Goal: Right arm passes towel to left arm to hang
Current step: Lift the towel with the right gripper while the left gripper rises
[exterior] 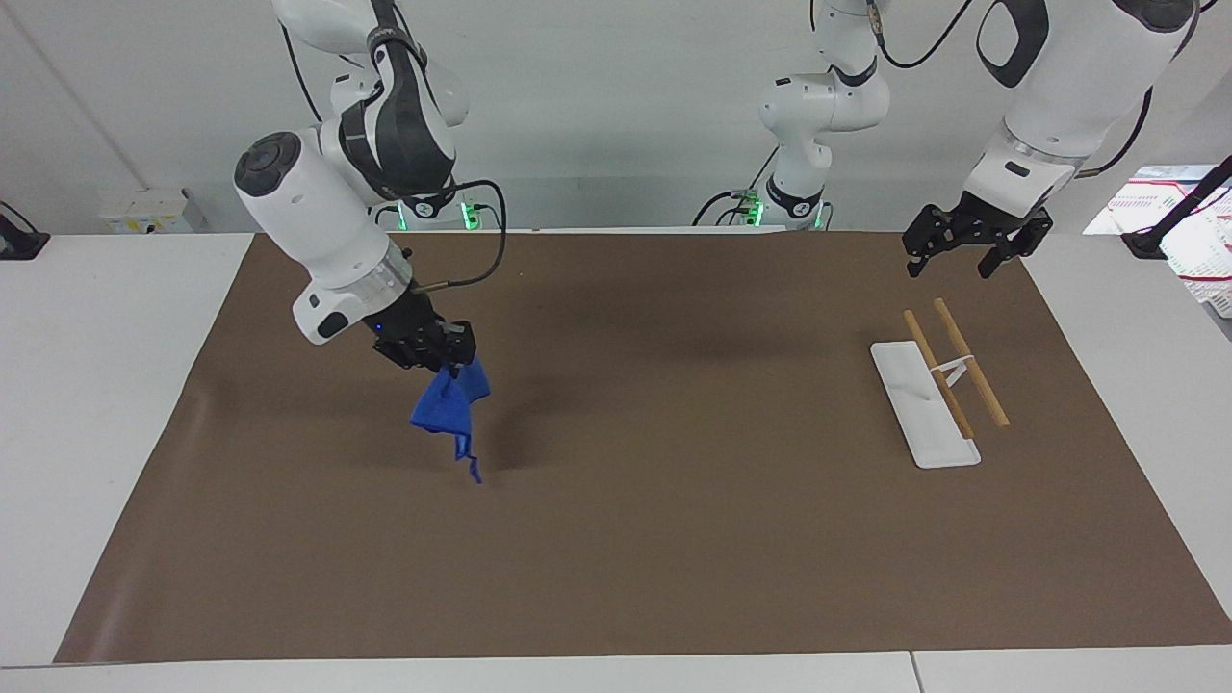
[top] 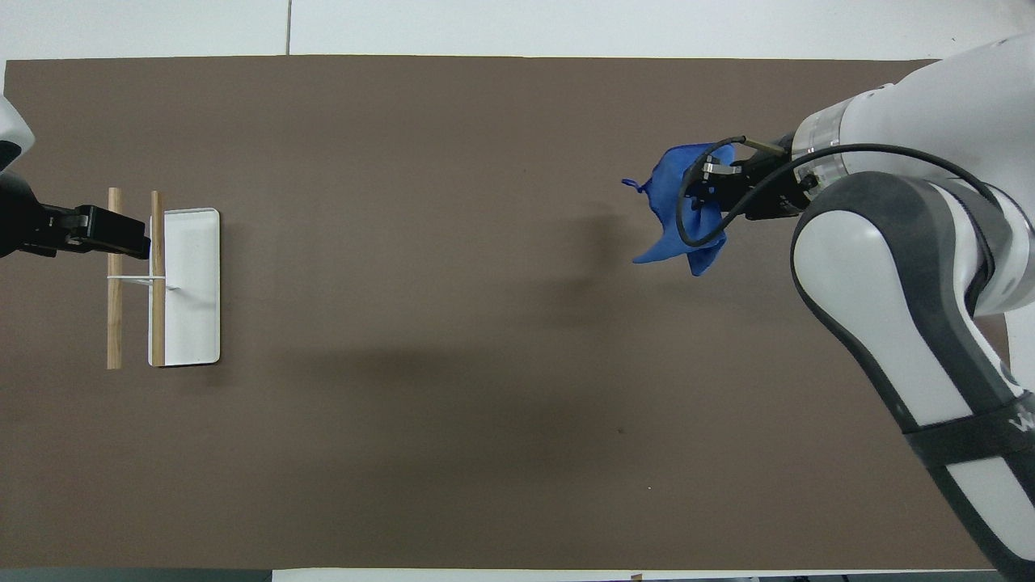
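Brown mat [exterior: 674,539]; right hand [exterior: 452,358] apparently pinches towel [exterior: 448,404] aloft.

Robotics lab. Plain white wall [exterior: 626,87], white table [exterior: 115,385] under brown mat [exterior: 674,539]. White jointed robot arms [exterior: 327,192] bolted at table edge, cables [exterior: 914,48] trailing, green status lights [exterior: 469,214] at bases.

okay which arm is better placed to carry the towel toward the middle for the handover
Right. The right pincer is shut on the towel, which hangs clear of the mat. The left pincer waits open over the rack, holding nothing.
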### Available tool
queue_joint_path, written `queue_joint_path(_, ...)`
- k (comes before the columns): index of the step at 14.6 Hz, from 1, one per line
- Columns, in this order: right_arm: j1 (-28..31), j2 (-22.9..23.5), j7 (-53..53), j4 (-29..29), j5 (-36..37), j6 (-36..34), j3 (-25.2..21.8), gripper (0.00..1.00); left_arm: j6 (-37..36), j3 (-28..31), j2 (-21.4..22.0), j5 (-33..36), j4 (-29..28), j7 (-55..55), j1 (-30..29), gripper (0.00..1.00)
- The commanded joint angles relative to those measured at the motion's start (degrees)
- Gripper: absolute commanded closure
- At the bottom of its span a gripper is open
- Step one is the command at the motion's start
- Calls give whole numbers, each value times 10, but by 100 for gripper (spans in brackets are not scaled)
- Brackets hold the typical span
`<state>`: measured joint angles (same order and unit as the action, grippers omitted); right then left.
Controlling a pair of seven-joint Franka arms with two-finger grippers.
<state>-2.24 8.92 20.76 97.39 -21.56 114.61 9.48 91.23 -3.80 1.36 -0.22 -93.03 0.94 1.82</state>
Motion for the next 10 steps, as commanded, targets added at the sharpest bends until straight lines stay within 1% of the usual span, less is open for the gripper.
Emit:
queue_joint_path(1,-24,37,96,-64,-83,26,9,100,7,-2,19,0,-22,3,-6,0)
queue_joint_path(3,-44,38,164,-65,-158,81,9,100,4,-2,21,0,-25,1,-1,0)
queue_joint_path(4,-55,40,203,-63,-204,113,9,100,11,-2,27,0,-36,-5,1,0)
queue_joint_path(5,-69,46,232,-63,-245,146,9,100,20,-5,35,0,-57,-20,3,0)
queue_joint_path(7,-100,51,251,-62,-298,205,9,100,59,-7,51,-5,-100,-53,12,0)
queue_joint_path(9,-140,51,284,-62,-335,249,9,100,64,-6,47,-49,-109,-96,20,0)
queue_joint_path(10,-159,52,310,-62,-340,277,9,100,74,-6,41,-77,-109,-137,21,0)
